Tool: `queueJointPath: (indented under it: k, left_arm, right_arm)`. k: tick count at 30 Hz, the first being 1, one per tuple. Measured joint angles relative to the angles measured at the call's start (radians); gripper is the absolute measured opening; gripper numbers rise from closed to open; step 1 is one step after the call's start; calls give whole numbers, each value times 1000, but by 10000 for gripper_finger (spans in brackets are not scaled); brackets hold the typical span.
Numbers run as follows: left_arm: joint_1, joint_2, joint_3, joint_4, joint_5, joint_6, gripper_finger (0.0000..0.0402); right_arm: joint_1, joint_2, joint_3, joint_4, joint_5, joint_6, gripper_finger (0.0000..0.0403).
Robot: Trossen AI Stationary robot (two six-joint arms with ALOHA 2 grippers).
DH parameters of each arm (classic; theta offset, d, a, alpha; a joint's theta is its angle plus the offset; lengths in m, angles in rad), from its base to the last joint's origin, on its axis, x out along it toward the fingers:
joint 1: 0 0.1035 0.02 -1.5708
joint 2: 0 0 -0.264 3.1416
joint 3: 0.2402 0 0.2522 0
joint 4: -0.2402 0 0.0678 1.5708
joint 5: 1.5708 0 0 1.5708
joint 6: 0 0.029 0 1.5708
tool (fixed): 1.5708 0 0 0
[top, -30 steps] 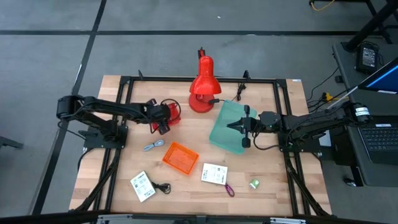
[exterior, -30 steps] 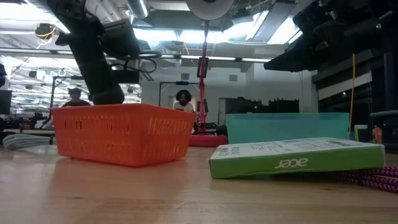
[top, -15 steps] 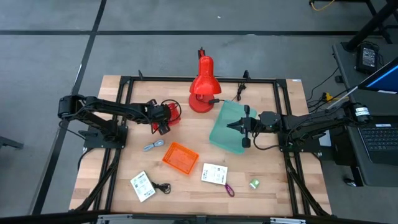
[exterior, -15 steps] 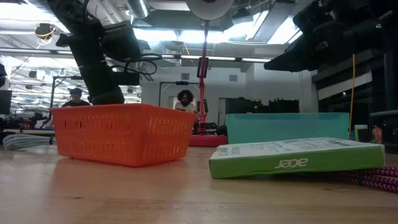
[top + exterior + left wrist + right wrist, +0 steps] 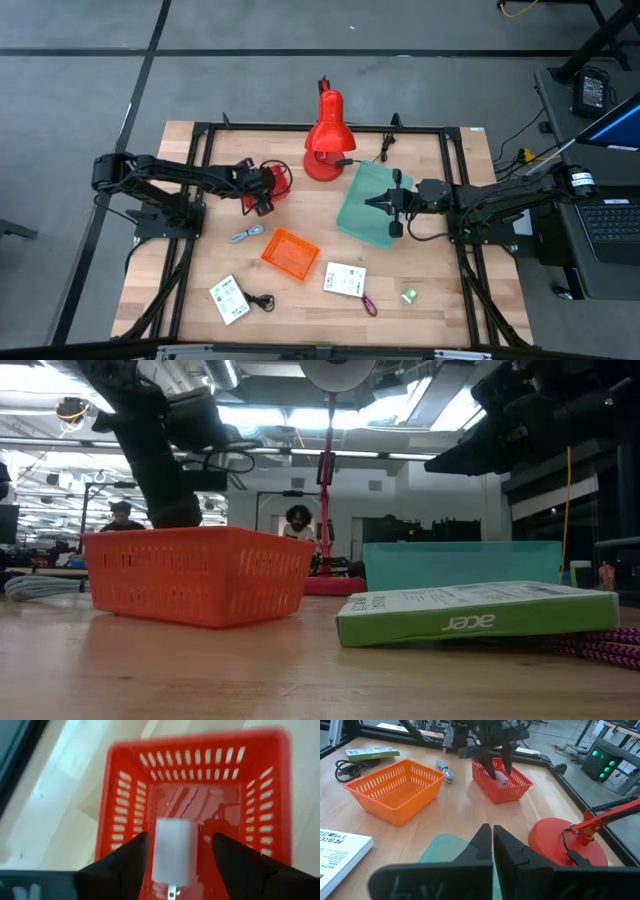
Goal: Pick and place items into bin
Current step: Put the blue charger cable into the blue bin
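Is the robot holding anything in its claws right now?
Nothing. The left gripper is open over the red basket, a pale block loose between its fingers; the right gripper is shut, empty.

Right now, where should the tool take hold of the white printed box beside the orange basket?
Come straight down on the white box and close across its narrower width, mid-length. It lies flat on the table, a thin slab with low side walls, so probably only its opposite edges offer a hold.

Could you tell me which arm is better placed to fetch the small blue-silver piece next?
Left: the left gripper hangs over the red basket, close to the blue-silver piece; the right gripper sits across the table.
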Motion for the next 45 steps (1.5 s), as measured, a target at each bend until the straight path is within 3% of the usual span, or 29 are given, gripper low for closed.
queueJointPath:
  k: [18, 28, 36, 45]
  left_arm:
    - [0, -239, 11, 5, 87, 152, 95]
    - [0, -414, -137, 219, 211, 204, 35]
    - [-1, -534, -214, 323, 340, 224, 3]
    - [-1, -603, -262, 409, 463, 255, 1]
  right_arm:
    - [0, 0, 0, -5, 0, 0, 0]
    - [0, 0, 0, -20, 0, 1, 0]
    - [0, 0, -17, -23, 0, 29, 0]
    - [1, 0, -21, -23, -1, 56, 0]
